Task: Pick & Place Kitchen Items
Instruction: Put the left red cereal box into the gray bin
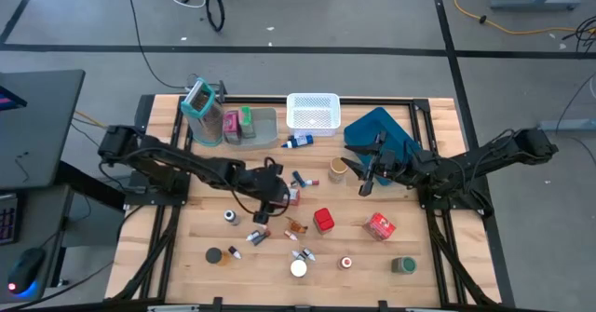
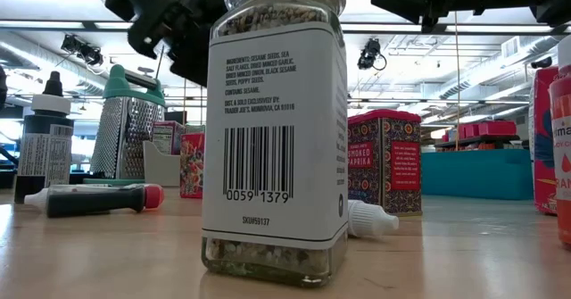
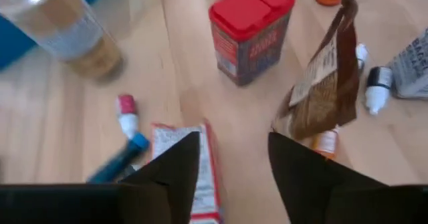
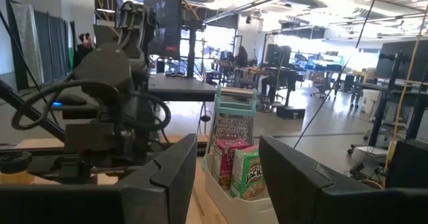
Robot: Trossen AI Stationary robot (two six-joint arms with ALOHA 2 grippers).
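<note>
My left gripper (image 3: 231, 164) (image 1: 282, 198) is open and points down at mid-table. A small red and white carton (image 3: 200, 177) (image 1: 293, 197) lies flat on the wood, partly under one of its fingers (image 3: 177, 167). Past the fingers stand a red-lidded tin (image 3: 251, 30) and a crumpled brown packet (image 3: 328, 83). A blue tube and a small white bottle with a red cap (image 3: 124, 134) lie beside the carton. My right gripper (image 4: 227, 164) (image 1: 365, 183) is open and holds nothing. It hovers near the blue tray (image 1: 377, 130), level and facing the table's left. Other jars, cans and bottles are scattered over the near half of the table. My left gripper comes from above over the small red and white carton (image 3: 207, 144). One finger covers the carton's long edge, and I cannot tell whether it touches. The carton lies flat on the table.
A clear bin (image 1: 250, 126) holds pink and green cartons at the far edge, beside a grater (image 1: 202, 107) and a white mesh basket (image 1: 313, 112). A tan jar (image 1: 337, 169) stands by my right gripper. A spice jar (image 2: 277, 129) fills the low view.
</note>
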